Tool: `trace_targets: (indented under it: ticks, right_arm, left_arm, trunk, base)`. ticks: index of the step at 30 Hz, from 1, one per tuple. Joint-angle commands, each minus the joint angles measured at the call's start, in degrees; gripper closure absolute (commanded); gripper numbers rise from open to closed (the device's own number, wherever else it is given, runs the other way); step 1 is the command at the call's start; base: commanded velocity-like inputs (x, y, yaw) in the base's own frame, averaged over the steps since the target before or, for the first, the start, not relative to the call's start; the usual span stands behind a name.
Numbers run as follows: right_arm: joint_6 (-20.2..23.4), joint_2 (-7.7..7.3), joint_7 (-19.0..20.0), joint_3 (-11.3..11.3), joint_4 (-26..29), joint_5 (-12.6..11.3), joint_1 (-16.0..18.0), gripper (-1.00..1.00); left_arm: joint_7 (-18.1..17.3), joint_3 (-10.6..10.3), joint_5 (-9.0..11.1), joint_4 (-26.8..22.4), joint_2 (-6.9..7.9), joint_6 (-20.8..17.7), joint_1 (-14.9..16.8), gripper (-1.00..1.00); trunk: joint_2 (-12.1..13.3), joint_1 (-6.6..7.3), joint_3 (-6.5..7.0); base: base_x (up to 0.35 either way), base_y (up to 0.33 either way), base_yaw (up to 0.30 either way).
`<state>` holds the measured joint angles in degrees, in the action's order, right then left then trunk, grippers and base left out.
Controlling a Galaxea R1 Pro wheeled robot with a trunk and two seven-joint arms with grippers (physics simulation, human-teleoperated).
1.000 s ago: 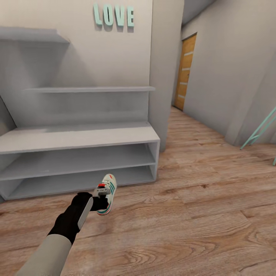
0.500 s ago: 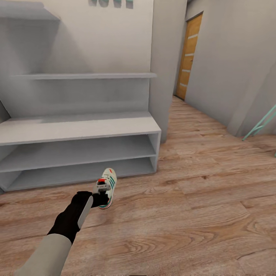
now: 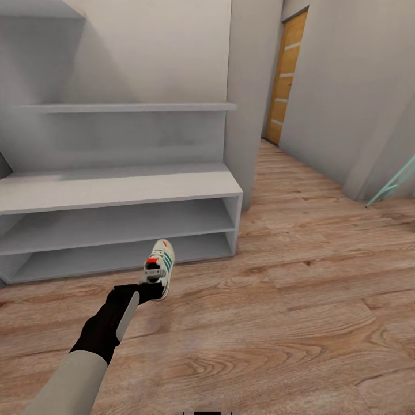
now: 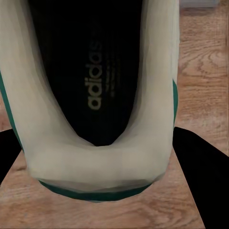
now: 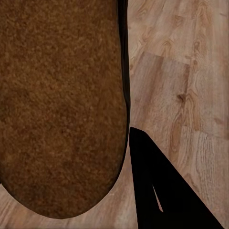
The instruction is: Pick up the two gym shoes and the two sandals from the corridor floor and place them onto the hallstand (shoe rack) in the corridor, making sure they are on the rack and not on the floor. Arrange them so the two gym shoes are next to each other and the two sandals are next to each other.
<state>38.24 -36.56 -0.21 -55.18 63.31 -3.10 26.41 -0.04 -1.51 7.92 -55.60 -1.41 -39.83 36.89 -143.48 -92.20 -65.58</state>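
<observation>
Head view puts one gym shoe (image 3: pixel 158 270) just above the corridor floor (image 3: pixel 300 311), toe pointing at the hallstand (image 3: pixel 115 190), near the right end of its lowest open shelf. The left gripper (image 3: pixel 151 286) clasps it at the heel end, which leaves the toe free to lead onto a shelf or the bench top. In the left wrist view the sneaker's (image 4: pixel 95 95) opening and printed insole sit between two dark fingers (image 4: pixel 195 162) pressed against its sides, so the grasp looks firm and centred. The rack's bench and both compartments carry no shoes in the part in view.

Right wrist view has a brown sandal's sole (image 5: pixel 62 105) close against the camera with a dark finger (image 5: pixel 162 191) beside it; it is probably held for the same trip, though I cannot tell whether those jaws are clamped.
</observation>
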Motion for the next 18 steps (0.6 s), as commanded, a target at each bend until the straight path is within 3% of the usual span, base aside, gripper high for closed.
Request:
trace_targets:
  ticks: [1, 7, 18]
  right_arm:
    - [0.30, 0.00, -0.23, -0.06, 0.05, -0.51, 0.05, 1.00]
    - [0.34, 0.00, -0.23, -0.04, 0.05, -0.51, 0.05, 1.00]
    - [0.34, 0.08, -0.23, -0.05, 0.05, -0.51, 0.05, 1.00]
  left_arm:
    - [0.03, 0.03, 0.32, -0.02, 0.00, 0.00, 0.02, 1.00]
    - [0.04, 0.34, 0.41, -0.02, 0.00, 0.51, 0.02, 1.00]
    - [0.04, 0.80, 0.43, -0.03, -0.09, 0.63, 0.02, 1.00]
  trunk:
    - [-0.02, 0.01, -0.05]
    - [-0.02, 0.01, -0.05]
    - [-0.02, 0.01, -0.07]
  base:
    - [0.044, 0.000, 0.000]
    - [0.147, -0.079, 0.000]
    - [0.232, -0.175, 0.035]
